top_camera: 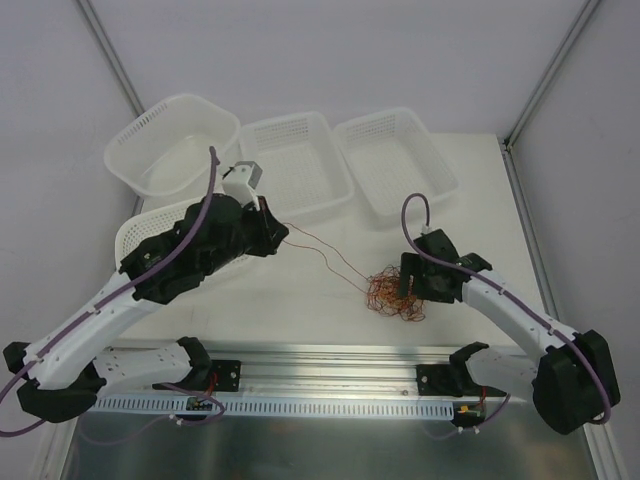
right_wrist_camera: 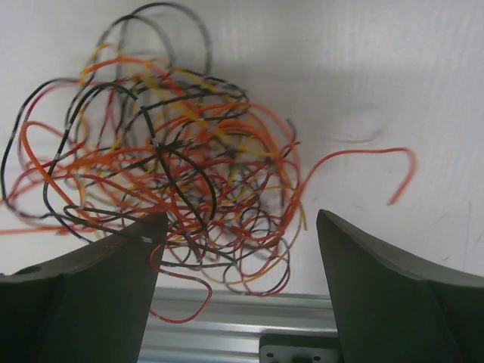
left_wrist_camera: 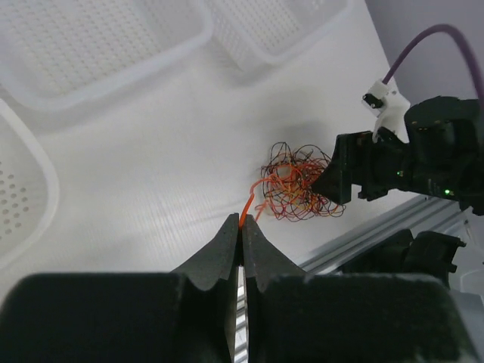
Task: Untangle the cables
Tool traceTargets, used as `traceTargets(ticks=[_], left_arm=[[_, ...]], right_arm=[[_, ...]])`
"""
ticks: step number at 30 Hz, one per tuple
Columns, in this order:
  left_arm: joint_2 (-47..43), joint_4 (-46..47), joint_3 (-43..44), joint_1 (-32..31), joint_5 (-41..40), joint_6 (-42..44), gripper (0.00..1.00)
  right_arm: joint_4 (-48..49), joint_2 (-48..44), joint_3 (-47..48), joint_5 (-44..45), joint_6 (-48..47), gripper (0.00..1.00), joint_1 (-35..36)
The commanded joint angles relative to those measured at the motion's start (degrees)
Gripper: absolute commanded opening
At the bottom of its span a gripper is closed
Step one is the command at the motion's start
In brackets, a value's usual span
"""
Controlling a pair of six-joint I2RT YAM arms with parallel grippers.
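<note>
Red, orange and black cables (top_camera: 395, 292): they lie in one loose bunch on the table (top_camera: 300, 300), near its front edge and just behind the rail (top_camera: 330, 355), well apart from the baskets.
Strands (top_camera: 325, 252): two thin orange-red strands come out of the cables and run to the left, up to the left gripper (left_wrist_camera: 241, 227).
Left gripper: its jaws are pressed fully together, with the strands pinched at the tips. It stands left of the cables, above the table.
Right gripper (right_wrist_camera: 240, 219): its jaws are wide apart and hold nothing. It is at the right side of the cables, low over them. Some loops lie between the two fingers, but most lie beyond them and toward one finger. I cannot tell if a finger touches the wires.
Baskets: there are four, all white. Three (top_camera: 295, 160) stand in a row at the far side, and one (top_camera: 138, 235) is partly under the left arm.
</note>
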Motion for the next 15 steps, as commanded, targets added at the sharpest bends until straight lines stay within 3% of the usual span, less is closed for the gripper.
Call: traceTargets(ticks=[1, 4, 6, 15], left_arm=[[-3.16, -4.77, 7.83, -0.31, -7.92, 4.11, 0.0], [-3.42, -11.1, 14.24, -0.13, -15.12, 5.78, 0.0], [-3.51, -14.88, 17.6, 0.39, -18.9, 6.4, 0.0], [-3.69, -19.64, 31.23, 0.57, -26.12, 11.41, 0.0]], right_arm=[[2.59, -0.14, -1.21, 2.53, -0.13, 0.82, -6.01], [2.06, -1.81, -1.83, 2.1, -1.79, 0.8, -12.42], [1.1, -2.07, -1.65, 1.66, -2.59, 0.73, -16.73], [-1.71, -1.72, 1.6, 1.48, -3.29, 0.64, -26.58]])
